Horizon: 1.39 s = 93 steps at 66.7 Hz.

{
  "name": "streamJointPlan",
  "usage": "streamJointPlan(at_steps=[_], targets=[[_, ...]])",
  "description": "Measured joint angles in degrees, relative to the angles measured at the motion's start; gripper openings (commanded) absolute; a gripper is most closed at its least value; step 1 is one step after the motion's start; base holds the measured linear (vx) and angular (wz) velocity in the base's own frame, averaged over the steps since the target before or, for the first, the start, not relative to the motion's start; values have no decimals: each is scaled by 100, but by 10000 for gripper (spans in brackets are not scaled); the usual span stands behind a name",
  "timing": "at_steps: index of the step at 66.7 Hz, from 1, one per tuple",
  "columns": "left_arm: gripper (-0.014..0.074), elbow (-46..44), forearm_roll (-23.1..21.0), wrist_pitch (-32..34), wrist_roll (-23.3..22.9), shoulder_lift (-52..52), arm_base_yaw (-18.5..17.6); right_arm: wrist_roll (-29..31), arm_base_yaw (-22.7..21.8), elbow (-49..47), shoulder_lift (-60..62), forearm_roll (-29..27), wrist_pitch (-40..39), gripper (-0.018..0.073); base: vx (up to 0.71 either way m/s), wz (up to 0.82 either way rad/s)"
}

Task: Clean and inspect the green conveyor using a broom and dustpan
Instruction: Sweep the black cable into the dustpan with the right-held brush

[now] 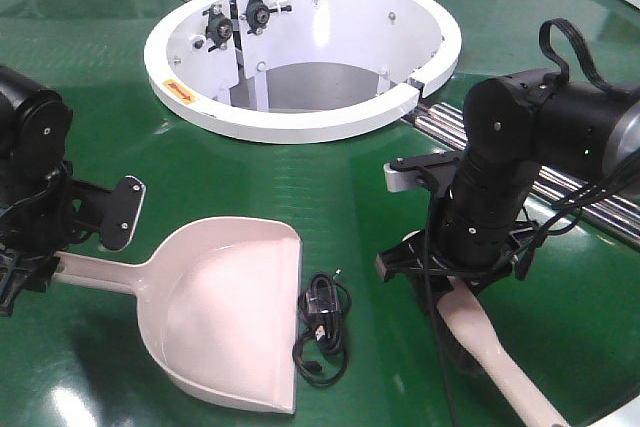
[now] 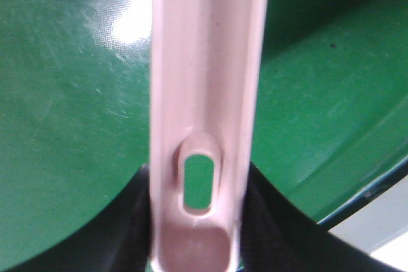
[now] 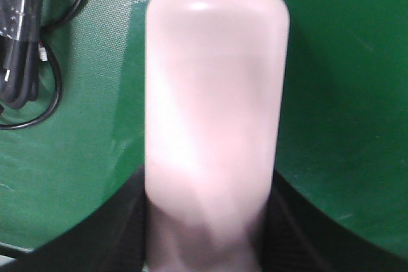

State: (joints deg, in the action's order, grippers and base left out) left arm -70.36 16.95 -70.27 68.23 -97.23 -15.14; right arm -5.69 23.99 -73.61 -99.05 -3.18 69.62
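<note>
The pale pink dustpan (image 1: 225, 307) lies on the green conveyor (image 1: 330, 182), its wide lip facing right. My left gripper (image 1: 22, 269) is shut on the end of its handle. In the left wrist view the handle (image 2: 204, 81) with its hang hole runs up between the black jaws of that gripper (image 2: 197, 221). My right gripper (image 1: 450, 282) is shut on the broom (image 1: 492, 349), whose handle slants toward the lower right. From the right wrist camera the broom's rounded back (image 3: 213, 93) fills the space between the jaws of the right gripper (image 3: 207, 221). Its bristles are hidden.
A coiled black cable (image 1: 322, 332) (image 3: 22, 42) lies on the belt just in front of the dustpan's lip, between the two tools. The white circular hub (image 1: 300, 125) stands behind. Chrome roller rails (image 1: 565, 192) cross the belt at the right, behind my right arm.
</note>
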Motion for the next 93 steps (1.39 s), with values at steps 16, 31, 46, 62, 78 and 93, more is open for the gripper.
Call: streamJointPlan(at_steps=[16,31,46,62,78,93], targets=[[-23,0,-4,0,0,0,0,0,0,0,0,0,0,-5,0,0],[-23,0,-4,0,0,0,0,0,0,0,0,0,-6,-5,0,0],[-23,0,-4,4,0,0,0,-34,0,0,0,0,-192,-5,0,0],[-23,0,-6,4,0,0,0,-272,0,0,-356,-181,-245,-5,0,0],[-24,0,-11,4,0,0,0,-264,26,0,-775,-892,-536,-5,0,0],[-23,0,-11,4,0,0,0,-238,402,-327,-1220,-1221,-723,-5,0,0]])
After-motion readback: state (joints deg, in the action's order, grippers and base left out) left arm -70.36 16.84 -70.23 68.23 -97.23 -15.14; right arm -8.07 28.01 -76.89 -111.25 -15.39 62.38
